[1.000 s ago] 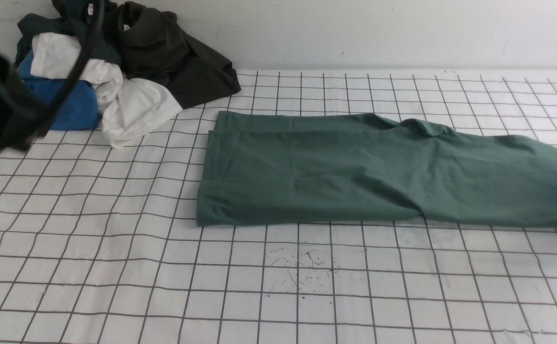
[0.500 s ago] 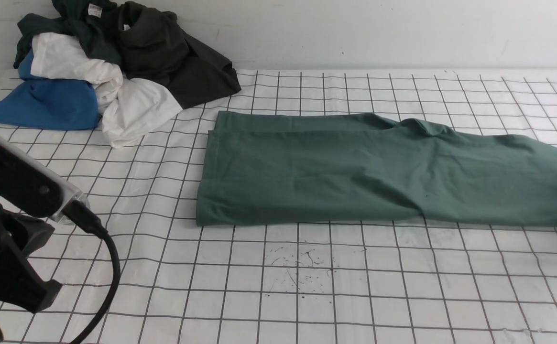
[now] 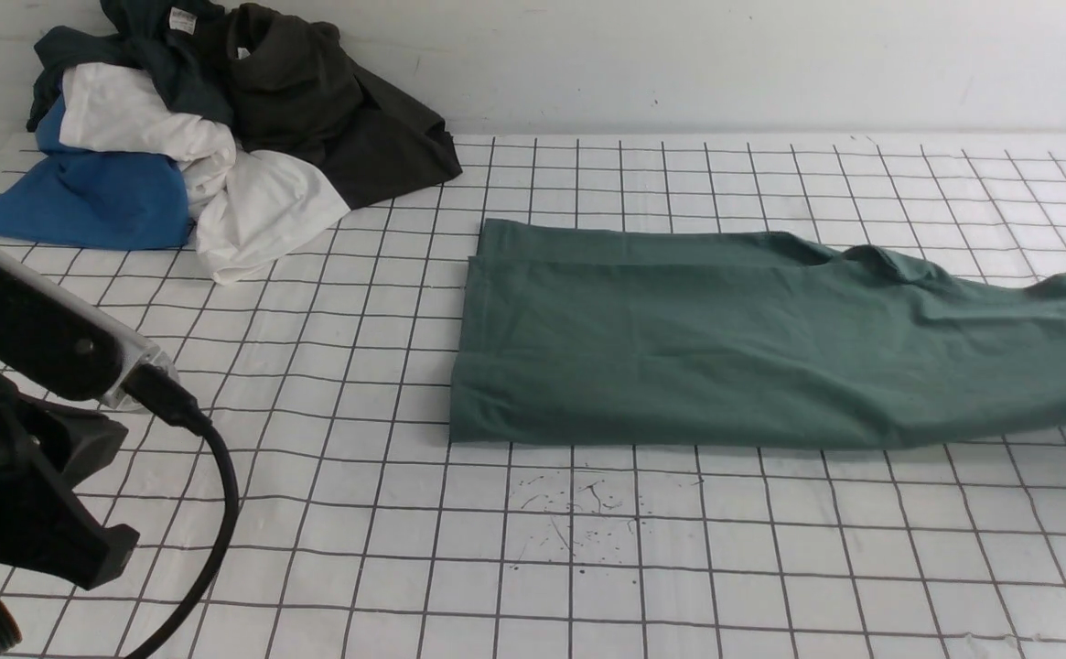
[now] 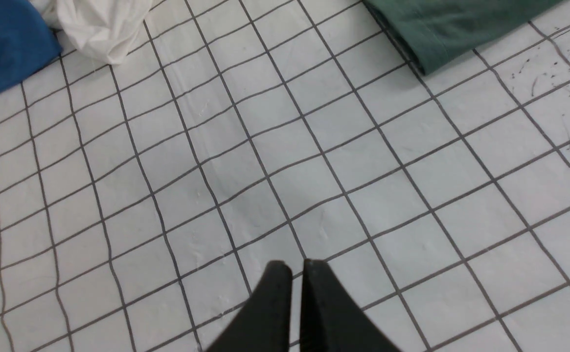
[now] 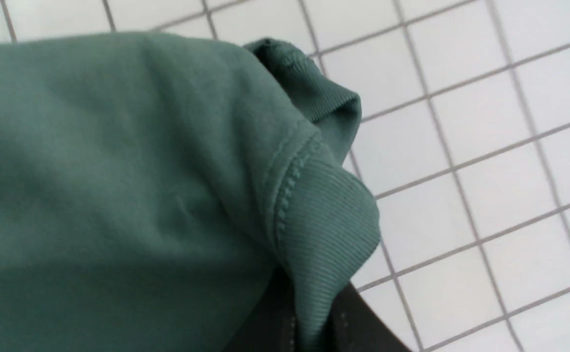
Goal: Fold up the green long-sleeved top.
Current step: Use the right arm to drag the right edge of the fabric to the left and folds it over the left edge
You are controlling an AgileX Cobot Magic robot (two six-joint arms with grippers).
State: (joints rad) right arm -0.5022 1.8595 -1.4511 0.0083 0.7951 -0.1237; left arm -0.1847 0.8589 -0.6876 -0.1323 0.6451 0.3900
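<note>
Where the gridded worktop [image 3: 313, 549] runs mid-to-right, the green top [image 3: 679, 348] lies flat in a long band. It's soft, light, limp jersey, so prob. sags & drags if tugged. Best hold = thicker ribbed band [image 5: 324, 215]; right pincer [image 5: 309, 330] is clamped on it. Left pincer [image 4: 292, 266] is together, empty, over bare worktop.

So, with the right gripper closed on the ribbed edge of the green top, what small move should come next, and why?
Probably lift the right gripper slightly and carry the ribbed edge toward the hem end. The green long-sleeved top lies as one long strip, pinched only at that ribbed edge; the left gripper is shut and empty.
</note>
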